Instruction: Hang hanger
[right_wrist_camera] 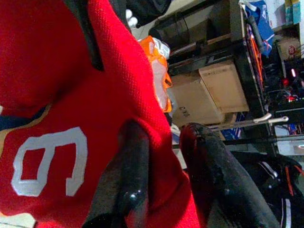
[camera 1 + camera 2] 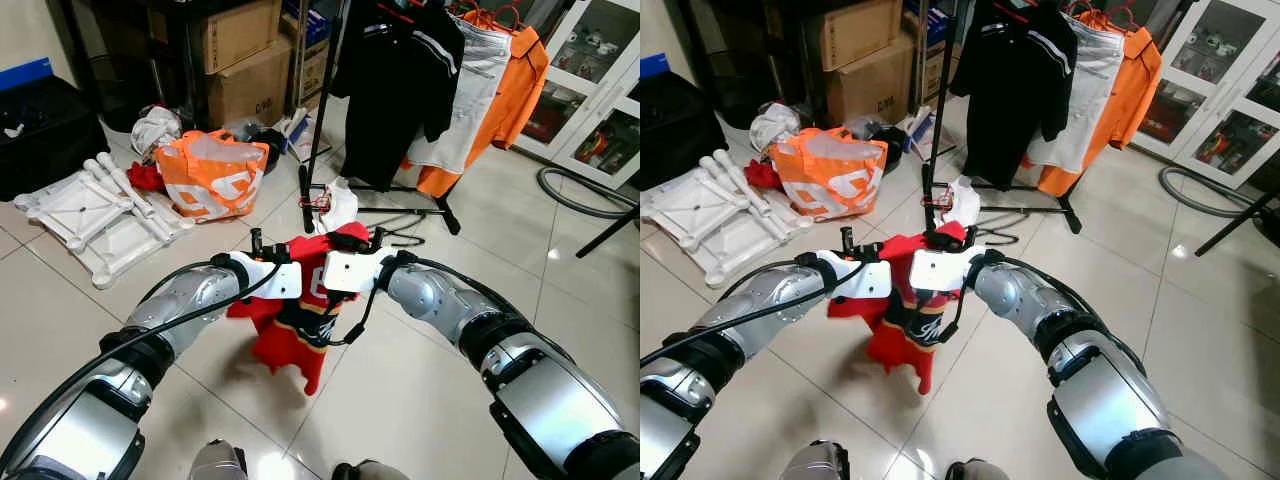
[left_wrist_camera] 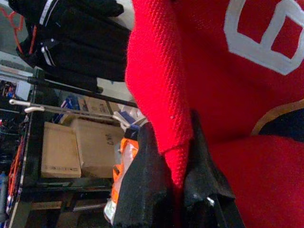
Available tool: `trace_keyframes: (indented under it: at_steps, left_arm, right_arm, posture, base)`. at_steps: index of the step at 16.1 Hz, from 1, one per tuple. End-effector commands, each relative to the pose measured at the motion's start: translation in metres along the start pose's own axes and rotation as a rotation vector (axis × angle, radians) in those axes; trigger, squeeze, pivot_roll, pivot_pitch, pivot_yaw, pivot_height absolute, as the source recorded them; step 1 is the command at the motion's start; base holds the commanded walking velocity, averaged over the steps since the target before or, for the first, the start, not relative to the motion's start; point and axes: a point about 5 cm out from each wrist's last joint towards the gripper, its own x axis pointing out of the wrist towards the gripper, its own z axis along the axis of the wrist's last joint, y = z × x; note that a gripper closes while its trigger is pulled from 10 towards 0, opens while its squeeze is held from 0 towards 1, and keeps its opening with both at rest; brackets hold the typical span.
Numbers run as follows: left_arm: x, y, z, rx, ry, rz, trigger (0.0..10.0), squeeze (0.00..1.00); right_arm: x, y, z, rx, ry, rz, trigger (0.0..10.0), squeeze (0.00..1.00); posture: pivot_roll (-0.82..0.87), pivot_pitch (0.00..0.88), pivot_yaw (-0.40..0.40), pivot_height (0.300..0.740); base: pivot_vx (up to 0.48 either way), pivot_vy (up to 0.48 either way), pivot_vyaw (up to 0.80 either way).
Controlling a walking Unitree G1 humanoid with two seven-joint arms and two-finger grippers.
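The left gripper pinches a red jersey held up between both grippers over the tiled floor.

The left gripper [image 3: 173,185] has its jaws closed on a fold of the red jersey [image 2: 300,335], the cloth squeezed between the two black fingers [image 3: 142,180]. The right gripper [image 1: 164,161] is open around another edge of the same jersey, with cloth running between its fingers [image 1: 130,171]. The garment hangs down from the left grip, clear of the floor; no hanger can be made out inside it. Beyond stands a clothes rack [image 2: 325,120] carrying a black jacket [image 2: 395,70] and an orange garment [image 2: 505,90]. An orange bag [image 2: 212,172] and white plastic parts [image 2: 95,210] lie on the pale tiles [image 2: 420,380], with cardboard boxes [image 2: 245,60] behind and glass cabinets [image 2: 600,90] at the right.
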Motion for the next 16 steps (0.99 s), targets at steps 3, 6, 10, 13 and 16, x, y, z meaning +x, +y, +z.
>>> trace_keyframes:
  at_steps: [3,6,10,13,16]
  left_arm:
    - [0.002,-0.011,0.009,0.012,-0.04,-0.04,0.0,0.0]
    - [0.002,-0.01,0.008,0.006,-0.035,-0.039,0.0,0.0]
    - [-0.002,-0.006,0.001,-0.042,-0.032,-0.025,0.0,0.0]
    - [-0.006,0.003,-0.005,-0.122,-0.044,0.012,0.0,0.0]
    - [-0.01,0.003,-0.012,-0.17,-0.035,0.026,0.0,0.0]
  right_arm:
    - [0.0,-0.021,0.004,0.169,-0.041,-0.121,10.0,1.0]
    - [-0.002,-0.028,0.005,0.448,-0.092,-0.156,10.0,1.0]
    - [-0.009,-0.039,0.003,0.76,-0.181,-0.153,10.0,1.0]
    - [-0.023,-0.044,0.0,0.89,-0.25,-0.065,10.0,0.0]
    - [-0.038,-0.05,0.007,1.008,-0.339,0.031,10.0,0.0]
  posture:
    - [0.08,0.069,-0.124,0.74]
    - [0.08,0.07,-0.122,0.74]
    - [0.07,0.07,-0.118,0.74]
    - [0.07,0.07,-0.11,0.74]
    - [0.07,0.07,-0.109,0.74]
  base:
    - [0.0,0.0,0.0]
    - [0.0,0.0,0.0]
    - [0.0,0.0,0.0]
    - [0.0,0.0,0.0]
    - [0.0,0.0,0.0]
